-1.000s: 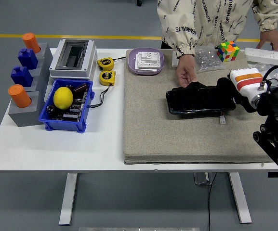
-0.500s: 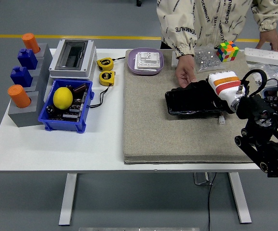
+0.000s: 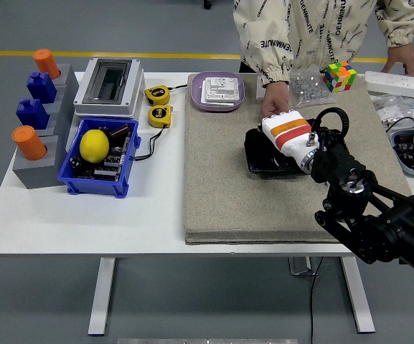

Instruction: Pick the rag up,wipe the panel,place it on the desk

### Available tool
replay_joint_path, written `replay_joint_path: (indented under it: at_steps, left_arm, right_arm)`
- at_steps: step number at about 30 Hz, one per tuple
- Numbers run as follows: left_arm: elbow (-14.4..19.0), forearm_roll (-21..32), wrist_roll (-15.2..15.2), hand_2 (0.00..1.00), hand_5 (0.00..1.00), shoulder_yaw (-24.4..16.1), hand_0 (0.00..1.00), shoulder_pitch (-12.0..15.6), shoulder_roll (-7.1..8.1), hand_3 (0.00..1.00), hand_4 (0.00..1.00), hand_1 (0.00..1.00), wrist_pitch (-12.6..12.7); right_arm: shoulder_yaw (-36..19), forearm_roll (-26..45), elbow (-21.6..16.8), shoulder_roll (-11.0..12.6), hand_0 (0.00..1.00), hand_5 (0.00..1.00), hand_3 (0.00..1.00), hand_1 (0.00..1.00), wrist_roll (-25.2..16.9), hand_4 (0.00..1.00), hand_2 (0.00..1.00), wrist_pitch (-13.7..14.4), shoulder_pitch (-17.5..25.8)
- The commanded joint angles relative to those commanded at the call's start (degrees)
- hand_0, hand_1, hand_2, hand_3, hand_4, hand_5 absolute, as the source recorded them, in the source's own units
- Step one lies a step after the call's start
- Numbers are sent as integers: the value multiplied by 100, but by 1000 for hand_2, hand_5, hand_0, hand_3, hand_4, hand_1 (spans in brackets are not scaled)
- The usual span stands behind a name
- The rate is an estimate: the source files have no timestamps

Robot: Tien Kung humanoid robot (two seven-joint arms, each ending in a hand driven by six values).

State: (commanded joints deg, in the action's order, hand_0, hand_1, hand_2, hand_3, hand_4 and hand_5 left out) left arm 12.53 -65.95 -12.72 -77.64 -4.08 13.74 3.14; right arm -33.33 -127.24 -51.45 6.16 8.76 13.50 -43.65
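- While the right arm reaches in from 4 o'clock, the right robot hand [image 3: 287,134] lies over the left part of the black panel [image 3: 264,159], which sits near the middle of the tan mat [image 3: 221,193] on the worktop [image 3: 63,215].
- Robot hand state: white back with an orange band faces the camera and the fingers are hidden beneath it; cannot tell if they are clenched or grasping anything.
- Rag: not visible as a separate item. It may be under the palm, so location unconfirmed.
- Person at 12 o'clock, far side: one hand [image 3: 275,100] rests at the panel's far edge, touching or just beside the robot hand, apparently steadying the panel. Other hand [image 3: 402,59] is at the far right by a white power strip [image 3: 400,82].
- Left arm not in view.
- Step, as a judgement: wiping the panel, mid-stroke at its left end; placing the rag not yet done.
- Next move calls for: sweep back toward 3 o'clock with the palm flat on the panel, avoid nudging the person's hand, then lift off and set the rag on bare mat.
- Other items: purple plate [image 3: 205,100] at 11 o'clock of the panel, blue bin [image 3: 95,183] with a lemon [image 3: 94,145] at 9 o'clock, well apart.
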Motion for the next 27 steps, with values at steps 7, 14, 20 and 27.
replay_joint_path:
  at_steps: [7,14,20,27]
  left_arm:
    - [6,7,1,681,507,33,634,-2,14,572,612,658,-1]
    - [2,12,0,681,506,45,635,10,21,571,612,658,1]
    - [-1,5,-1,683,507,42,635,24,23,572,612,658,1]
    - [7,-7,1,685,507,24,635,9,18,573,612,658,3]
  right_arm:
    - [270,42,-147,-122,294,15,362,322,12,918,357,-4,-86]
    - [432,50,-277,-162,293,16,362,322,17,918,357,-4,-111]
    - [407,41,-213,-93,293,15,362,322,17,917,358,-5,-119]
    - [368,32,-176,111,293,15,362,322,17,918,357,-11,-120]
